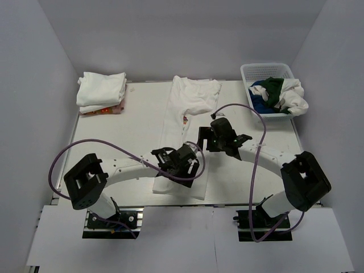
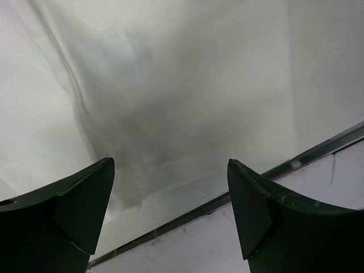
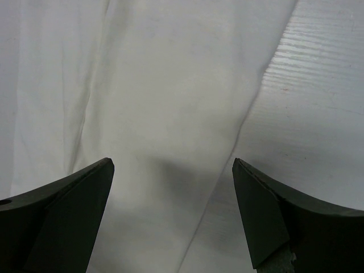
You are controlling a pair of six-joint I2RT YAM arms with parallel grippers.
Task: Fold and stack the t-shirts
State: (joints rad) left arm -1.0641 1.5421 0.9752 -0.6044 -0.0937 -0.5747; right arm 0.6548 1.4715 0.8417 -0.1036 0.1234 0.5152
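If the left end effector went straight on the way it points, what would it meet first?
Most likely the white t-shirt: its cloth fills the view ahead of the left end effector, whose jaws stand open. How near is unclear.

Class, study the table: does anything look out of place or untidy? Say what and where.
In the far right corner, a crumpled white t-shirt spills over the rim of the basket. The long white t-shirt mid-table lies slightly slanted, its far end bunched.

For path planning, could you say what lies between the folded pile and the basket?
The far end of the spread white t-shirt, in the top view.
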